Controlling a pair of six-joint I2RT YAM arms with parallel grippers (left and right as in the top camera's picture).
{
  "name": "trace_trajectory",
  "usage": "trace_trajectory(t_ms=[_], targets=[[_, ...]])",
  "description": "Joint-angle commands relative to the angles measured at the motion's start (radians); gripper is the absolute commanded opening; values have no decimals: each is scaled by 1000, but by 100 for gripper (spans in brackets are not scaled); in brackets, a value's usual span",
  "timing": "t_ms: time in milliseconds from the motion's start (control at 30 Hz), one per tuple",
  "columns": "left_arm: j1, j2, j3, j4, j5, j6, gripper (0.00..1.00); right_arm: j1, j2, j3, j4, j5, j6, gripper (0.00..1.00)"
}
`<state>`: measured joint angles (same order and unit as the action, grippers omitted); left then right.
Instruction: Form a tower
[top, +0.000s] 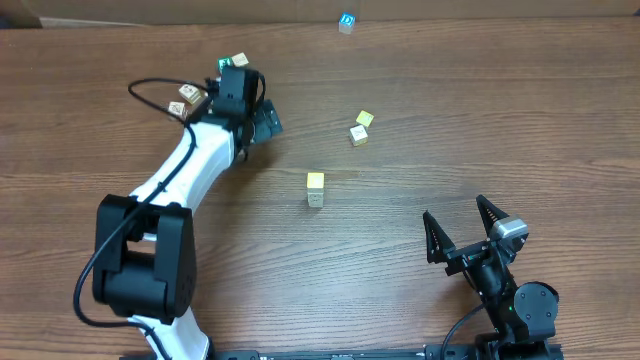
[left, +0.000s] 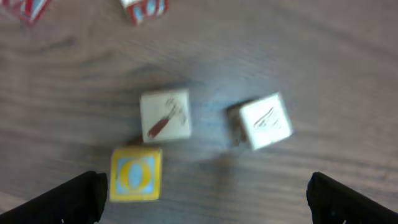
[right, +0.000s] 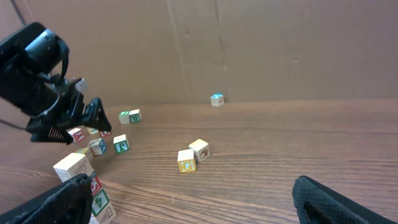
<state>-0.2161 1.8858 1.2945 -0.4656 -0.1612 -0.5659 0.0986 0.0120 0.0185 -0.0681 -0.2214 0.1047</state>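
The tower (top: 315, 188) stands mid-table, one cube wide, with a yellow top. In the right wrist view the tower (right: 87, 186) shows cream, red-marked and green-numbered cubes, partly behind my left finger. My left gripper (top: 262, 122) hovers at the far left, open, over loose cubes. Between its fingers (left: 81, 196) the left gripper (left: 211, 199) holds nothing. A yellow cube with a yellow O (left: 135, 175) on blue lies just inside the left finger. Two cream cubes (left: 165, 115) (left: 266, 120) lie beyond. My right gripper (top: 454, 208) (right: 199, 208) stands open and empty, right of the tower.
A yellow cube (top: 364, 119) and a cream cube (top: 357, 134) lie together behind the tower. A blue cube (top: 346, 22) sits at the table's back edge. More loose cubes (top: 190, 93) cluster around the left arm. A cardboard wall (right: 249, 43) closes the far side.
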Motion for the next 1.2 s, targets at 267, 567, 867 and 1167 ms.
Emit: trace_trajectory(t_ms=[267, 567, 867, 1167], targets=[[-6, -283, -376, 312, -7, 17, 100, -5, -9, -10, 5, -1, 2, 100], [-6, -391, -654, 629, -49, 17, 100, -5, -9, -10, 5, -1, 2, 100], [-6, -417, -729, 702, -51, 47, 100, -5, -9, -10, 5, -1, 2, 100], [-7, -439, -752, 712, -44, 47, 100, -5, -9, -10, 5, -1, 2, 100]])
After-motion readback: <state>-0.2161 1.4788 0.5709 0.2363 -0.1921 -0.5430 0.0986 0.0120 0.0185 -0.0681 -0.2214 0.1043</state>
